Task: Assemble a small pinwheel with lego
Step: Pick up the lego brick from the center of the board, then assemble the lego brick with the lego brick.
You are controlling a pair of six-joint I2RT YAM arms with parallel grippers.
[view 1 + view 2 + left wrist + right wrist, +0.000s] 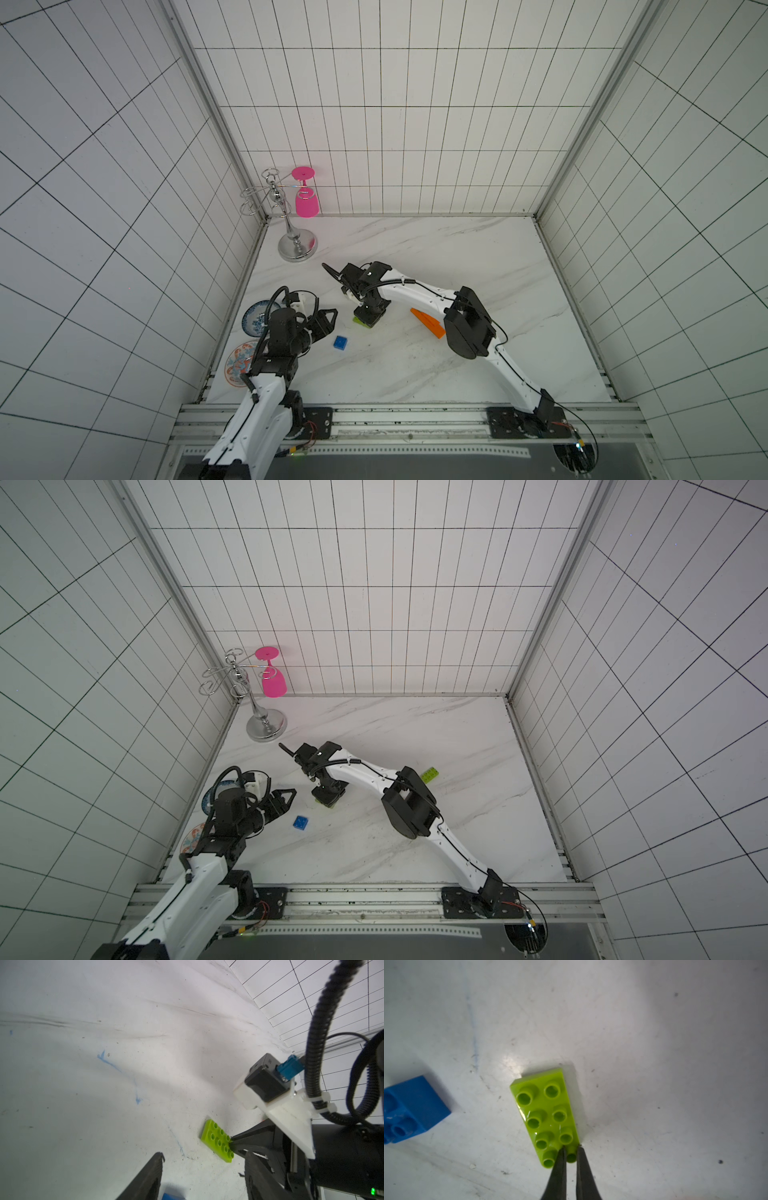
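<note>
Right hand (571,1148) clamped on one end stud of the lime-green brick (546,1113), which lies flat on the tabletop (654,1064) directly beneath it; light, stiff, slick, likely to pivot, so safer gripped across its long edges mid-body; left hand (330,322) released, empty.

Both top views look steeply down from above the arms' bases, covering the whole table (457,249). The right wrist camera sits close behind the right fingers (560,1172), facing past their tips along the green brick (548,1113). The left wrist camera looks out between the left fingers (145,1178) from farther off; both share that brick and the blue brick (415,1105).
</note>
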